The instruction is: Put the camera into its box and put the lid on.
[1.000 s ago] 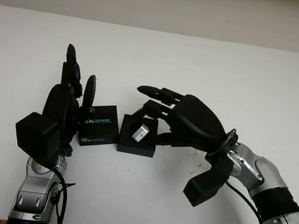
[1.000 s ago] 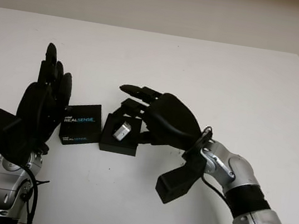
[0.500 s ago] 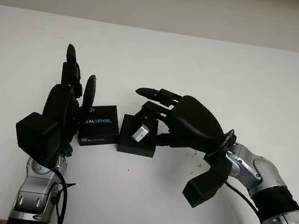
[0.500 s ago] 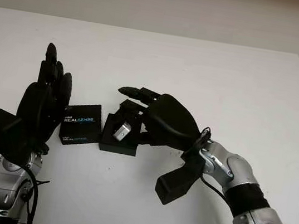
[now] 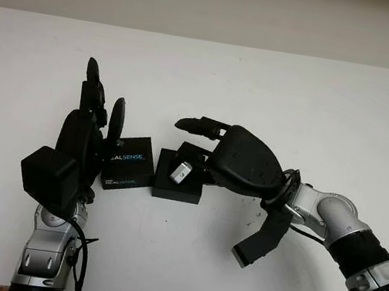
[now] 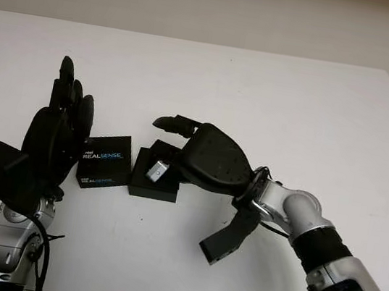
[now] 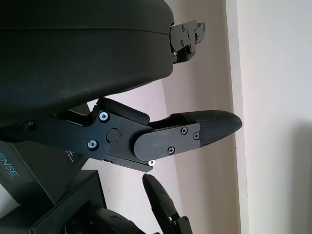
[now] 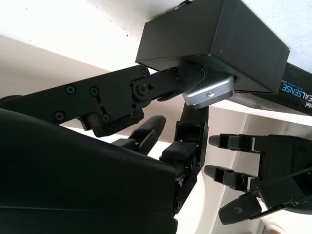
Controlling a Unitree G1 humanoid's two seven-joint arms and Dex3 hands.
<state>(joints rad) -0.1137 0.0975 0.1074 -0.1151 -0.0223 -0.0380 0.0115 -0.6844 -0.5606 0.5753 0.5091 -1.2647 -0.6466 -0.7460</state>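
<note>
The right black robot hand [image 5: 211,155] pinches the small silver camera [image 5: 180,172] over the open black box [image 5: 177,181], seemingly not seated yet. The black printed lid [image 5: 129,163] waits beside the open left hand [image 5: 86,133].

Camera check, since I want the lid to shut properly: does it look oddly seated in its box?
Yes. The silver camera sits tilted, sticking up out of the open black box, with the right hand on it. The lid lies beside it.

White table [image 5: 318,105] — pale wall [image 5: 216,2] behind
</note>
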